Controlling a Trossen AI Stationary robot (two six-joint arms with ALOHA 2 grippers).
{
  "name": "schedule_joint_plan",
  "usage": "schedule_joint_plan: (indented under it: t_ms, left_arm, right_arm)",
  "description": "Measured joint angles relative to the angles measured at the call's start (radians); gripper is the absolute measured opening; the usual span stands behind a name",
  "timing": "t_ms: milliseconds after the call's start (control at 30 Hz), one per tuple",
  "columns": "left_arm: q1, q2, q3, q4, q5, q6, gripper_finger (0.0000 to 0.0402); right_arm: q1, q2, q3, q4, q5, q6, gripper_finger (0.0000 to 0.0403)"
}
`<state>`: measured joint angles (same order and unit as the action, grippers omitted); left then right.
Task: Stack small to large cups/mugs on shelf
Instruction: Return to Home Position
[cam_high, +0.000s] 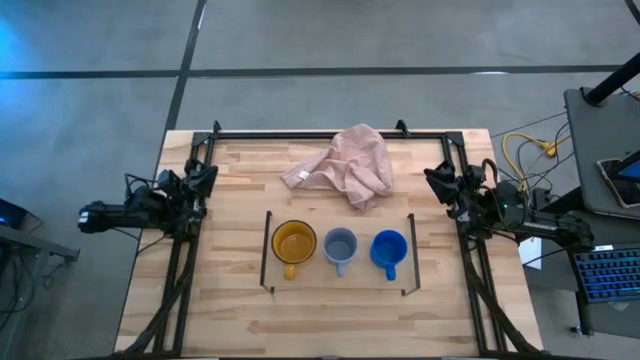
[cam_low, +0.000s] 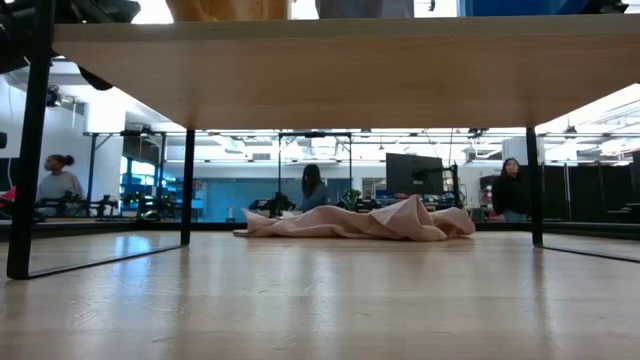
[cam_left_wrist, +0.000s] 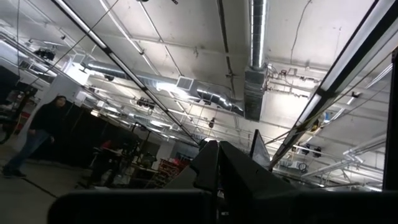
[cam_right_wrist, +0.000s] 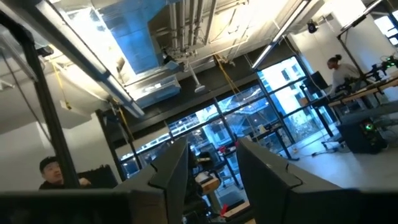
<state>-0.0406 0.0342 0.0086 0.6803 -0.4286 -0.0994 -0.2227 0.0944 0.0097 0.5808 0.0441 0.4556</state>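
Three mugs stand upright side by side on the shelf, a light board with black rails at its short ends. From left to right they are the yellow-orange mug, the grey mug and the blue mug, handles toward the near edge. The low view shows the shelf's underside and only the mugs' bases above it. My left gripper rests shut at the table's left edge. My right gripper rests open at the right edge. Both are far from the mugs and point up at the ceiling.
A crumpled pink cloth lies on the tabletop beyond the shelf, near the far edge. The shelf's black legs stand on the wooden tabletop. People stand and sit in the room behind the table.
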Motion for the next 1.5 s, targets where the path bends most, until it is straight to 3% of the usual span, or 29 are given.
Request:
schedule_joint_plan:
  t_ms: [267,433,733,1500]
  left_arm:
    - [0.000,0.002,-0.001,-0.007,-0.035,0.001,0.0000]
    - [0.000,0.002,-0.001,-0.047,-0.055,0.008,0.0000]
    - [0.000,0.003,-0.002,-0.269,-0.049,0.002,0.0000]
    - [0.000,0.009,-0.003,-0.595,-0.046,0.002,0.0000]
  right_arm:
    - [0.002,-0.001,0.000,0.033,-0.109,-0.134,0.0133]
    - [0.002,0.000,0.000,-0.083,-0.125,-0.219,0.0137]
    - [0.002,0.000,0.000,-0.285,-0.122,-0.210,0.0142]
    - [0.002,0.000,0.000,-0.509,-0.119,-0.221,0.0134]
